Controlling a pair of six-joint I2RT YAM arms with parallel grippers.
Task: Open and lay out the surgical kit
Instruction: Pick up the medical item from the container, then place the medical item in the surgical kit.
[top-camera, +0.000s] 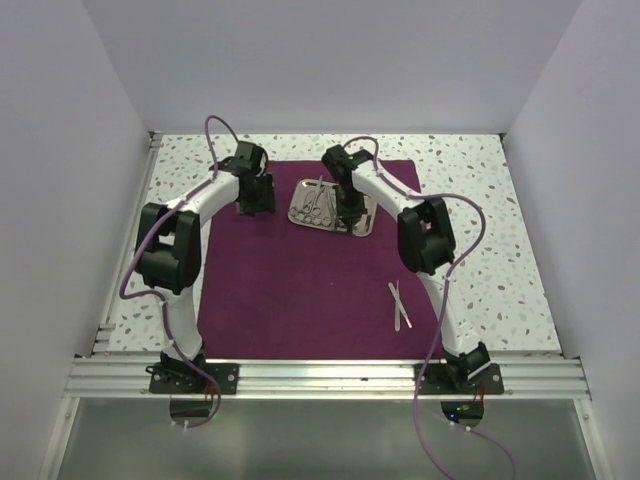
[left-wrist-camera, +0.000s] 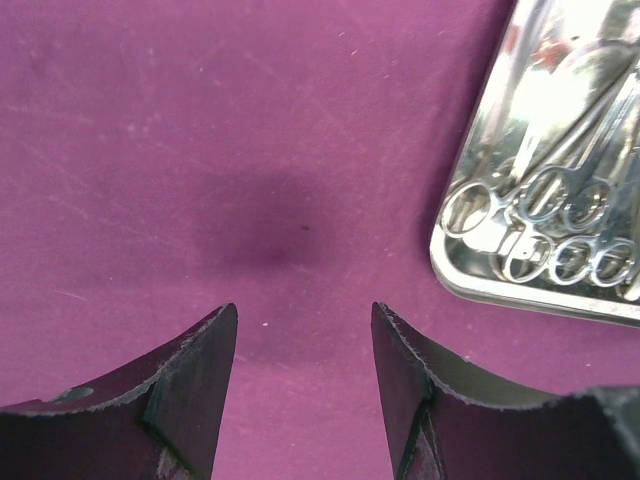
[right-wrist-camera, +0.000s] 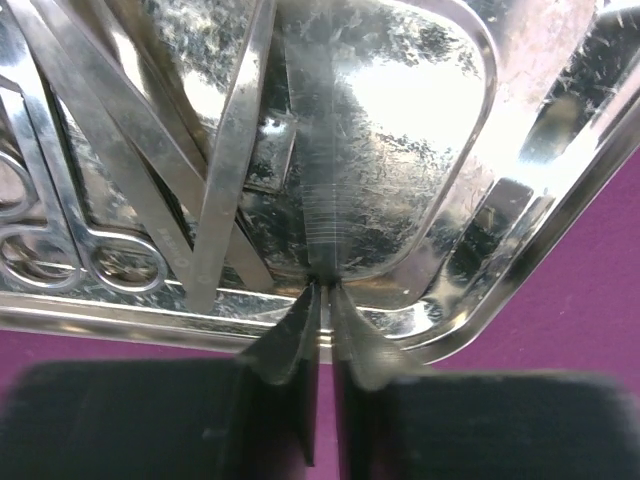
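Pinching a thin flat instrument (right-wrist-camera: 312, 180) by its very end, the right gripper (right-wrist-camera: 320, 295) has its fingers pressed almost together inside the steel tray (top-camera: 296, 215). The tray sits far-centre on the purple cloth (top-camera: 300, 300), which is already spread flat. The left gripper (left-wrist-camera: 305, 340) hangs spread & empty over bare cloth just left of the tray. Risks: the tip-only grip may let the piece swivel or slip on lift; neighbouring strips (right-wrist-camera: 225, 180) lie against it & could drag along; the tray might skid. Count: 1 cloth, 1 tray, 2 thin pieces (top-camera: 400, 305) out on the cloth, 6 rings showing in the tray, so prob. 3 ring-handled tools (left-wrist-camera: 545, 195)
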